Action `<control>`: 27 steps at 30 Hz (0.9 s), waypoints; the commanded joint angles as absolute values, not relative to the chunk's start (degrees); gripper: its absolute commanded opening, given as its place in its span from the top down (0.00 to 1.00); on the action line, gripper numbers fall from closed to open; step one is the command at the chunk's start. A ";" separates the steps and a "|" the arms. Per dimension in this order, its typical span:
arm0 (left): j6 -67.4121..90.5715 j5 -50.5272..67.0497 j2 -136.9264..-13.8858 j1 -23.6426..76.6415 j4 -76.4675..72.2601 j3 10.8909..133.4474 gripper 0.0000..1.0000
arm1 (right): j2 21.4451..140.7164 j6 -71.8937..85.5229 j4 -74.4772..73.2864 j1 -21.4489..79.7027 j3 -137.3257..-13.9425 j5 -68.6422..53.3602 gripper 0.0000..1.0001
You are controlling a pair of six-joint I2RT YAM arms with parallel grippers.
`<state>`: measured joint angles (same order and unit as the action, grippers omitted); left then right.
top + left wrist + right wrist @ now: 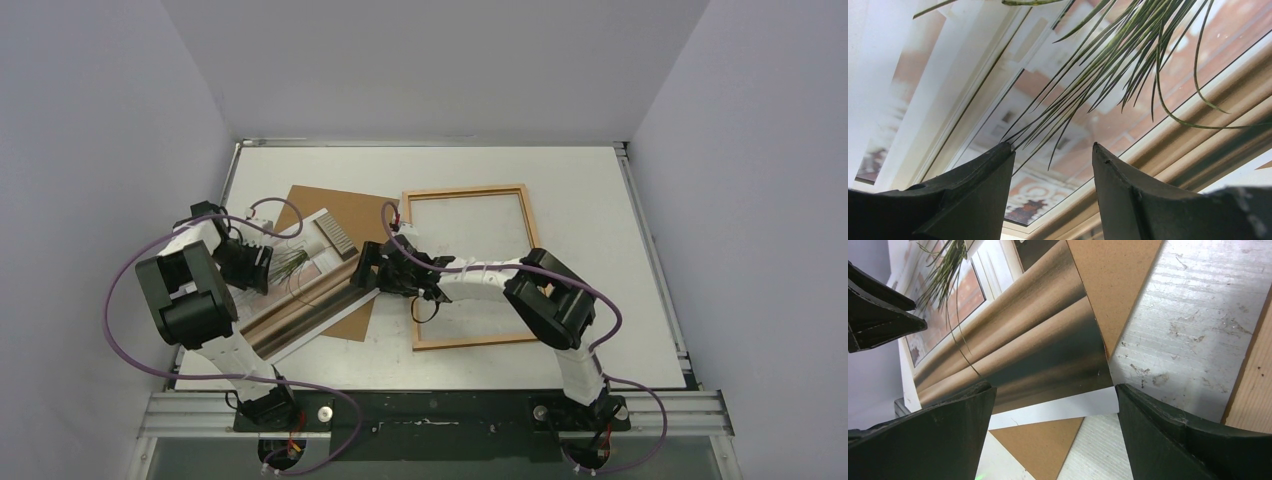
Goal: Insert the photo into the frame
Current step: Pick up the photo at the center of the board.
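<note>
The photo (318, 296), beige and brown bands with a green plant, lies slanted on a brown backing sheet (345, 205) left of centre. To its right the frame (465, 191) lies flat on the table. My left gripper (265, 268) hovers low over the photo's left part, open, with the plant print (1088, 75) showing between its fingers (993, 175). My right gripper (362, 270) is at the photo's right edge, jaws wide open. The photo's white-bordered edge (1058, 407) lies between its fingertips (1148, 410), untouched as far as I can see.
The backing sheet (1048, 445) sticks out from under the photo towards the frame. A rail of the frame (1255, 385) runs just right of my right gripper, with scuffed white table (1178, 335) between. The right arm's forearm crosses over the frame's middle.
</note>
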<state>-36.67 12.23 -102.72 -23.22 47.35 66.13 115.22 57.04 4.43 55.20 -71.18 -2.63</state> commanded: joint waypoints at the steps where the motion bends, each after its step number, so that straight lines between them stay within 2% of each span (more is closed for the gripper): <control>1: -37.06 14.08 -99.93 -22.93 47.29 66.46 0.44 | 114.21 58.88 10.88 54.85 -69.71 -4.33 0.08; 5: -37.12 13.93 -99.95 -22.94 47.42 66.60 0.44 | 113.69 59.38 12.57 54.76 -69.61 -5.10 0.13; 8: -37.09 13.97 -99.85 -22.94 47.54 66.61 0.44 | 113.62 59.57 13.27 54.76 -69.62 -5.67 0.23; 11: -37.00 14.14 -99.71 -22.89 47.83 66.80 0.45 | 113.75 59.50 13.02 54.67 -70.13 -5.70 0.36; 15: -36.93 14.29 -99.46 -22.94 48.45 67.18 0.44 | 114.36 59.16 12.26 54.34 -71.02 -5.59 0.57; 17: -37.00 14.29 -99.26 -22.92 48.97 67.38 0.44 | 114.67 58.85 11.86 54.23 -71.51 -5.53 0.71; 19: -36.98 14.47 -98.94 -22.94 49.60 67.77 0.44 | 114.85 58.42 11.25 54.08 -72.06 -5.29 0.80; 22: -36.54 15.40 -98.70 -22.93 52.02 69.34 0.43 | 114.74 57.22 9.88 53.84 -73.27 -4.80 0.85; 25: -35.71 17.77 -99.06 -22.94 57.09 73.76 0.39 | 113.47 54.67 7.91 53.55 -75.05 -3.74 0.94; 27: -34.99 20.08 -98.91 -22.99 60.74 77.09 0.36 | 111.97 51.36 5.70 53.32 -77.22 -2.47 0.95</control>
<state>-36.16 14.41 -101.47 -23.18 53.60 69.54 115.20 57.04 7.64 54.00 -72.03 -5.28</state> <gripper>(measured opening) 0.615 0.064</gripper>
